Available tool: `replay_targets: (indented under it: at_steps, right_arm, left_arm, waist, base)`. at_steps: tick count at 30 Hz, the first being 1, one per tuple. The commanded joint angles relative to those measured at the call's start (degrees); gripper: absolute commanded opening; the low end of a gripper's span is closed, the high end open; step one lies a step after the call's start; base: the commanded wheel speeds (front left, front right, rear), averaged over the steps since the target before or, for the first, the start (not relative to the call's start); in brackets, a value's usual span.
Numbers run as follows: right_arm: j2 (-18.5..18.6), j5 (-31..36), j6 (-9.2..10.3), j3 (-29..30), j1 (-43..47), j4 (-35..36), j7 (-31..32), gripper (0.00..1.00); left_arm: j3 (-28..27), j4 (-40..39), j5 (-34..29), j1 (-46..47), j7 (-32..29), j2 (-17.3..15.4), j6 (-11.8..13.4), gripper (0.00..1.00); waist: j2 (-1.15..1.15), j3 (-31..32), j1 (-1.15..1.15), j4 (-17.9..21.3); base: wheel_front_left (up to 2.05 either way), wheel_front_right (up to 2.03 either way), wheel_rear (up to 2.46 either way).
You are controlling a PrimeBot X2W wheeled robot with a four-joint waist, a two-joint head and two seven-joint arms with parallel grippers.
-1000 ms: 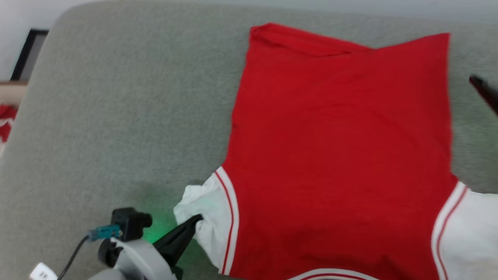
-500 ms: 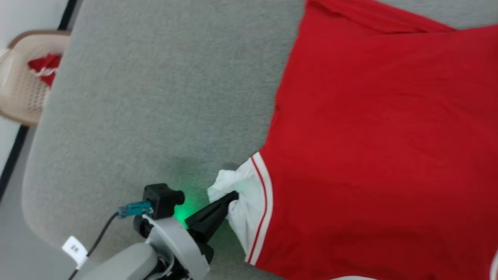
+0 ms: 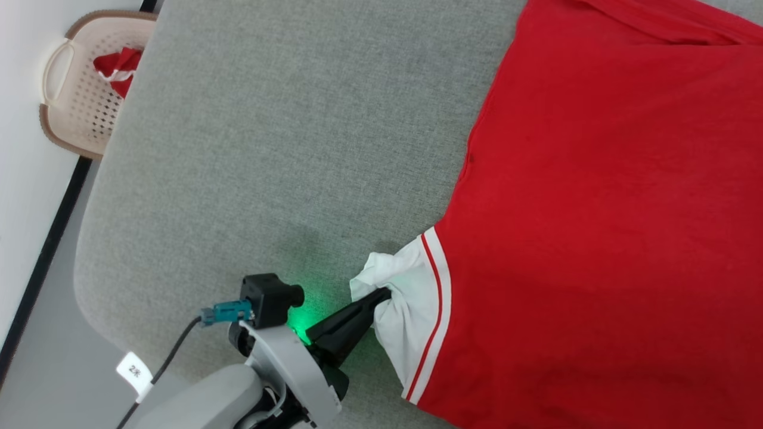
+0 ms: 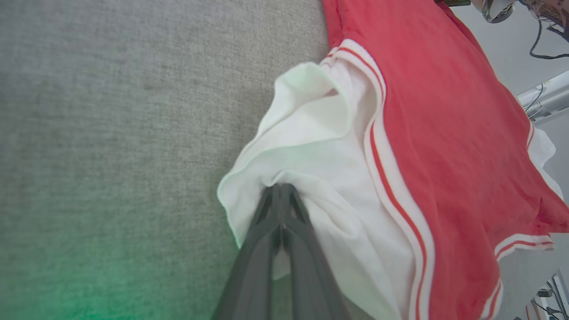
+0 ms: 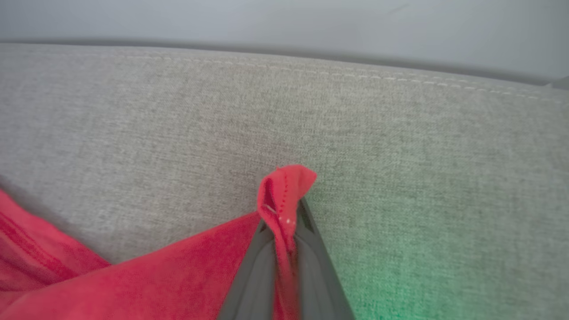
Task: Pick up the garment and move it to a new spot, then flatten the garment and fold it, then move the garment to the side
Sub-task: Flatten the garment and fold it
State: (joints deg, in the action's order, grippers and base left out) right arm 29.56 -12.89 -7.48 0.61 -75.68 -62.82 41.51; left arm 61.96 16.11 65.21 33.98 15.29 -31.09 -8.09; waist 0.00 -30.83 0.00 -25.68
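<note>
The left tool (image 4: 281, 189) clamps the garment's (image 3: 596, 208) white sleeve (image 4: 320, 146); the right tool (image 5: 284, 220) pinches a red hem corner (image 5: 286, 186). The paired grip likely serves flattening.

the garment (image 3: 596, 208) runs off the right edge.

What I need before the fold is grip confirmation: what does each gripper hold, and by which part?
Both hold the garment: the left gripper, fingers shut, pinches its white sleeve; the right gripper pinches a red hem corner.
</note>
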Motion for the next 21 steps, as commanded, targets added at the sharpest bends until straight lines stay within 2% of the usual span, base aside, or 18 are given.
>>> replay_targets:
  at_steps: [1,6,11,16,21]
  right_arm:
    - [-1.68,1.09,-0.02,0.0,3.91,-3.69,1.29,0.0]
    - [-2.89,2.04,-0.02,-0.35,2.92,-3.38,1.37,0.0]
    - [-4.09,-1.05,-0.02,-2.84,3.89,-0.75,2.32,0.0]
    - [-4.27,-8.09,-0.02,-6.87,8.31,5.28,4.05,0.0]
    - [-2.12,-16.55,-0.02,-11.69,16.43,15.46,6.67,0.0]
  left_arm:
    - [1.29,3.35,0.74,-1.89,-1.1,-1.77,1.2,0.0]
    - [0.74,3.8,1.52,-2.21,-0.74,-2.85,1.24,0.0]
    - [-0.06,4.12,1.63,-2.73,-0.58,-4.48,1.23,0.0]
    - [-0.94,3.65,1.89,-3.73,-0.45,-6.09,1.14,0.0]
    - [-1.43,3.24,2.21,-5.42,-0.36,-7.99,0.86,0.0]
  waist:
    - [0.0,0.55,0.0,0.47]
    - [0.0,2.25,0.0,2.41]
    - [0.0,4.9,0.0,5.22]
    - [0.0,8.35,0.0,8.3]
    - [0.0,12.04,0.0,11.35]
  base:
    - [0.0,0.0,0.0]
    - [0.0,0.0,0.0]
    - [0.0,0.0,0.0]
    - [0.0,0.0,0.0]
    - [0.0,0.0,0.0]
